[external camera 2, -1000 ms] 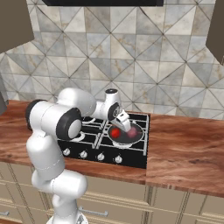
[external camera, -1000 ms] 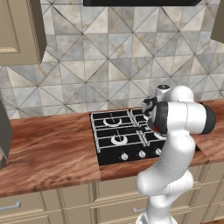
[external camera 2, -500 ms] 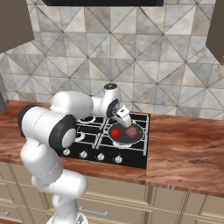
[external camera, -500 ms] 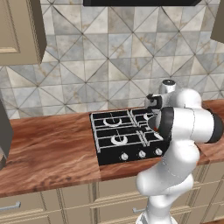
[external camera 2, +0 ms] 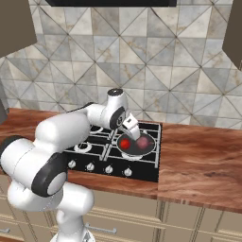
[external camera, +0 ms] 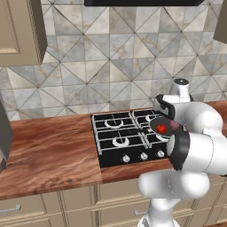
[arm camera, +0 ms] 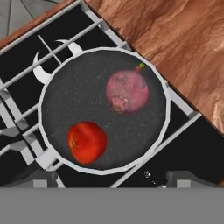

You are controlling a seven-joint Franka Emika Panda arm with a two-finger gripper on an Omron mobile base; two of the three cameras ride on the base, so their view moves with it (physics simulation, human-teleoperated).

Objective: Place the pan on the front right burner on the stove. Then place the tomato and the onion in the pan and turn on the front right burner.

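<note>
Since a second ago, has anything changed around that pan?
The arm has swung: in the left base view its elbow has dropped lower and nearer the camera, and the gripper has lifted a little above the pan, jaws open and empty. The tomato and onion stayed lying apart in the pan, which stayed on the stove at its front right burner. The knobs look untouched.

One pan [arm camera: 57, 113], one tomato [arm camera: 87, 142], one onion [arm camera: 127, 91], and four burners on one stove [external camera: 106, 150].

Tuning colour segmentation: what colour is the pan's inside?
Dark speckled grey with a pale rim; the pan shows best in the hand view.
</note>
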